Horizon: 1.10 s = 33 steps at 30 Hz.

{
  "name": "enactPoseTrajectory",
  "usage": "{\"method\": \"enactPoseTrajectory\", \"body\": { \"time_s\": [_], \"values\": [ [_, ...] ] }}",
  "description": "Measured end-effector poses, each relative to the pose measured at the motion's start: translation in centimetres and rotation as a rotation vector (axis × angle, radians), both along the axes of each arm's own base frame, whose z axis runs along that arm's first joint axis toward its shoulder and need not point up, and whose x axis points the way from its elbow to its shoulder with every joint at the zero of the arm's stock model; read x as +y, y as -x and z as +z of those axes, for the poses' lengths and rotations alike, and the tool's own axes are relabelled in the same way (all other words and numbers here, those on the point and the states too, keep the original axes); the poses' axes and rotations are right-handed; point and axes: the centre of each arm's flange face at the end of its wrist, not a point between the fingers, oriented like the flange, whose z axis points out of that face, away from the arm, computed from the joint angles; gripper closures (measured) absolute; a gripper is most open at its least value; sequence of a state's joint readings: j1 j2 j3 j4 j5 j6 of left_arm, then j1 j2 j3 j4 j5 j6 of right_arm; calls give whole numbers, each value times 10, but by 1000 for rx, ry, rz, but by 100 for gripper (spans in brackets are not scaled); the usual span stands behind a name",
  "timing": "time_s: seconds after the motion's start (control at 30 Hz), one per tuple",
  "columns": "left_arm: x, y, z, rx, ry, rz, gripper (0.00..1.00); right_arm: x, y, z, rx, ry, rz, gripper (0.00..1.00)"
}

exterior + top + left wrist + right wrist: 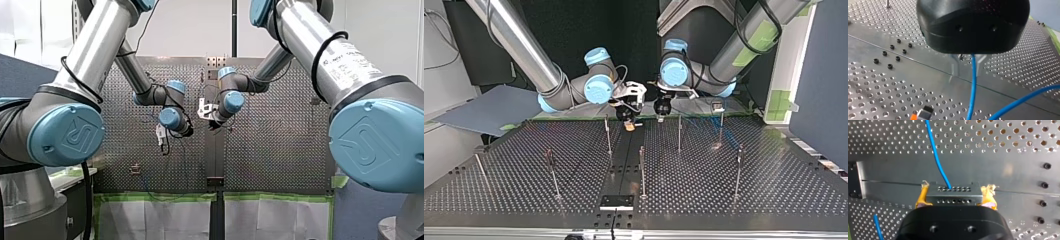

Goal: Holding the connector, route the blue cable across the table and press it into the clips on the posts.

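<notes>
Two end effectors, side by side over the far middle of the perforated metal desk (774, 190) in the top view.

My right end effector (628, 123): yellow pads (921, 197) clamped on both ends of the grey rectangular metal connector (953, 195), low over the desk.

Thin blue cable (935, 152): leaves the connector's holed face and runs away across the desk.

My left end effector (662, 112): black housing, the cable passing beneath it; apart or together cannot be told.

Several thin upright metal posts (642, 170): spread over the desk, nearer the top view's camera.
</notes>
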<state>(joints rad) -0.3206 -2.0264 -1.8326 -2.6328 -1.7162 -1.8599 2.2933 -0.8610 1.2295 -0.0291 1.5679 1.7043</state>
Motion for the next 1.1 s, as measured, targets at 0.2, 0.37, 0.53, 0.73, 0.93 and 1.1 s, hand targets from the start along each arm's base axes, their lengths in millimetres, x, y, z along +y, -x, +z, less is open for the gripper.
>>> {"method": "enactPoseTrajectory", "body": {
  "time_s": [0.2,0.37,0.53,0.73,0.93,1.1],
  "values": [
    [-2,0,2,-7,1,-3,100,-1,1,0,-1,1,-2,100],
    [-3,0,7,-13,4,-4,100,-1,1,0,-2,1,-2,100],
    [-1,0,21,-37,18,11,100,-3,1,0,-2,2,-3,100],
    [6,-1,39,-64,31,46,100,-5,4,13,-14,15,-6,100],
    [7,1,54,-84,36,47,100,-4,8,43,-57,35,-8,100],
    [8,4,78,-117,49,48,100,-3,13,75,-97,59,-11,100]
  ]
}}
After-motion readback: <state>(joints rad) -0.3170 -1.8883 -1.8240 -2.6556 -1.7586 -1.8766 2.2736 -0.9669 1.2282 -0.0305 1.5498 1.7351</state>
